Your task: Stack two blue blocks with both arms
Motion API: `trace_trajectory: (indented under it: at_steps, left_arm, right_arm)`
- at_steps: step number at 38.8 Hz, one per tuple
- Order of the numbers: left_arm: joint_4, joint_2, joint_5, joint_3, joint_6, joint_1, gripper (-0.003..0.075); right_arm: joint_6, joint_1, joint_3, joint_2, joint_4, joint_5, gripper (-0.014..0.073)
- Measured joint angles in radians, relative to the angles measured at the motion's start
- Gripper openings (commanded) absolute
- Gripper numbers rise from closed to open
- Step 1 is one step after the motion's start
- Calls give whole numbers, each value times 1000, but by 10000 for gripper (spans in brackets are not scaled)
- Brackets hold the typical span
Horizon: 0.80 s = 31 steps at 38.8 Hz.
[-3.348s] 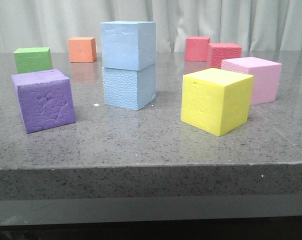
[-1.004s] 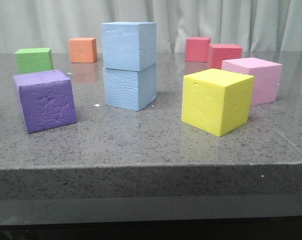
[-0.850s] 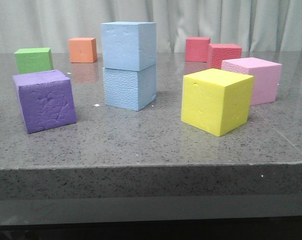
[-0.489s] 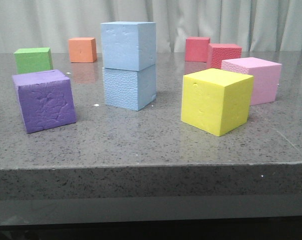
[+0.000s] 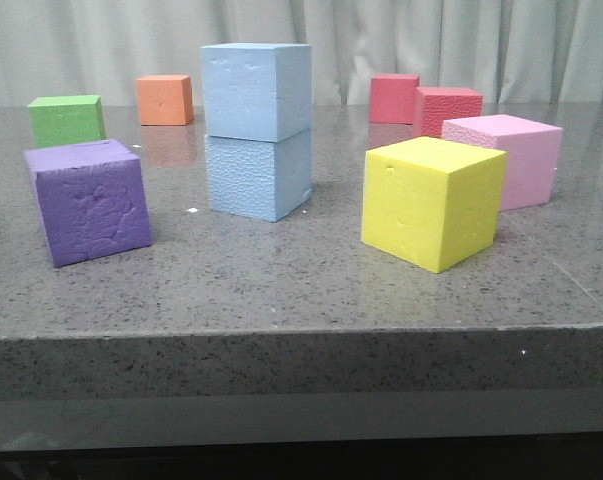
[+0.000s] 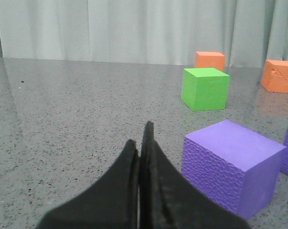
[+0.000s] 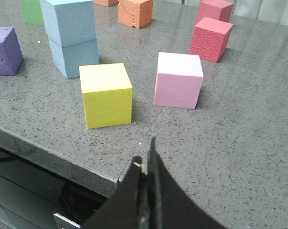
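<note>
The smooth blue block [image 5: 256, 90] sits squarely on the pebbled one [image 5: 258, 175] — the stack looks finished. Both claws, left [image 6: 140, 143] and right [image 7: 146, 164], are closed and empty, well clear of it — best kept there.

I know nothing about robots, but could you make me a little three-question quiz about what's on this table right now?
1. True or false: the smoother blue block sits on top of the pebbled blue block.
2. Which cube lies nearest the table's front edge on the right side? A) orange B) green C) yellow
3. Fill in: both the left tool and the right tool are ____ and hold nothing.

Key
1. True; the stack stands free, nothing touching it.
2. C, the yellow cube, with the pink cube just behind it.
3. Shut.
</note>
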Motion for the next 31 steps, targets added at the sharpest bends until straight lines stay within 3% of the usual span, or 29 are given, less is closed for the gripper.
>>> trace_trajectory:
  at_steps: [13, 19, 25, 31]
  left_arm:
    - [0, 0, 0, 0, 0, 0, -20]
    - [0, 0, 0, 0, 0, 0, -20]
    - [0, 0, 0, 0, 0, 0, -20]
    - [0, 0, 0, 0, 0, 0, -20]
  right_arm:
    - [0, 0, 0, 0, 0, -5, -67]
    - [0, -21, 39, -25, 0, -162, -67]
    - [0, -123, 147, -85, 4, -368, -67]
    - [0, -249, 253, -133, 27, -399, -67]
